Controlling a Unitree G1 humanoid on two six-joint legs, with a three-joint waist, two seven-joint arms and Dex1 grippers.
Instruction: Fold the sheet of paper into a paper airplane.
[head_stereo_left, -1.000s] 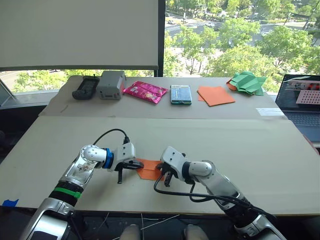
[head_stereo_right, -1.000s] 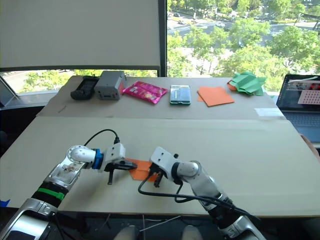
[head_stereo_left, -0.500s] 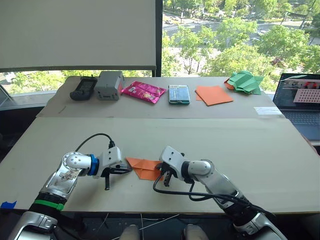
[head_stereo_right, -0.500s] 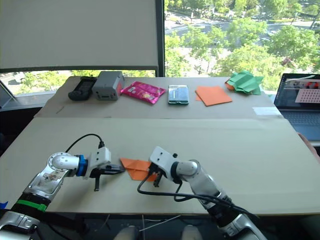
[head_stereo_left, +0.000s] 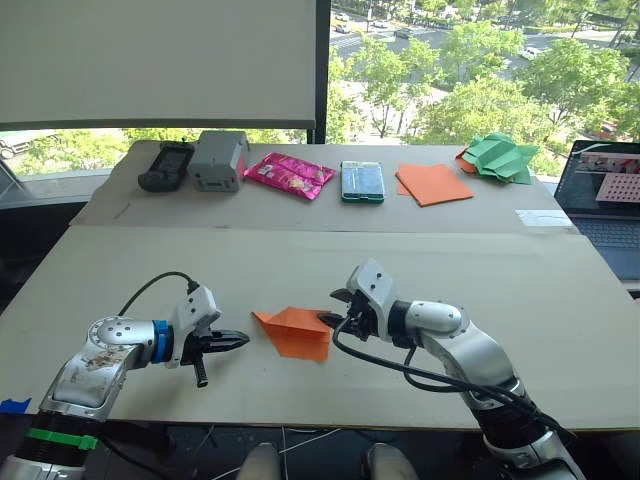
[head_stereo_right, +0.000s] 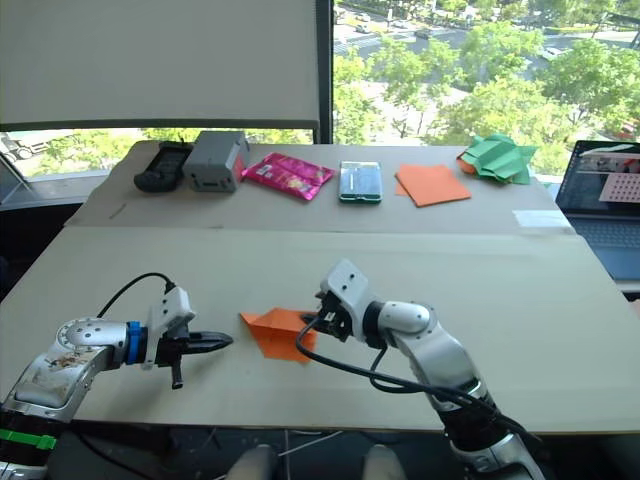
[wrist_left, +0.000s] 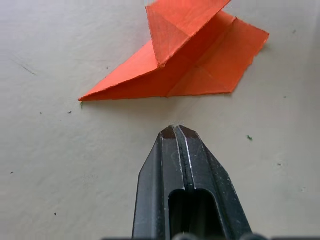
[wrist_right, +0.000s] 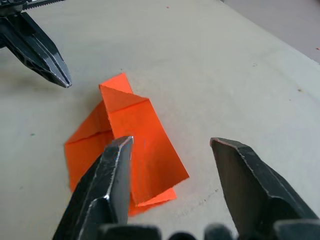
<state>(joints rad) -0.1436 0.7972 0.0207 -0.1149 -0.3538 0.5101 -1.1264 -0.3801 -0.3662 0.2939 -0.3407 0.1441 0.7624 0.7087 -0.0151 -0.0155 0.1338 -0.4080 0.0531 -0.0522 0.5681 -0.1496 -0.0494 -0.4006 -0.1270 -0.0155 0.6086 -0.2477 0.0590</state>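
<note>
The orange sheet of paper (head_stereo_left: 293, 331) lies on the near table, folded into a pointed wedge with crease lines and one flap standing up (wrist_left: 186, 65). My left gripper (head_stereo_left: 244, 340) is shut and empty, its tips a short way to the left of the paper's point and aimed at it (wrist_left: 175, 130). My right gripper (wrist_right: 172, 142) is open at the paper's right end, with its fingers (wrist_right: 116, 172) spread just above that edge and nothing held between them. It appears beside the paper in the head view (head_stereo_left: 339, 311).
The back table holds a black device (head_stereo_left: 165, 165), a grey box (head_stereo_left: 220, 160), a pink packet (head_stereo_left: 290, 175), a teal case (head_stereo_left: 361, 181), a smooth orange sheet (head_stereo_left: 435, 184) and a green paper shape (head_stereo_left: 497, 160). A laptop (head_stereo_left: 605, 200) stands far right.
My right gripper has opened at the paper's right end. My left gripper has drawn back to the left, off the paper, and stayed shut. The camera has shifted a little.
</note>
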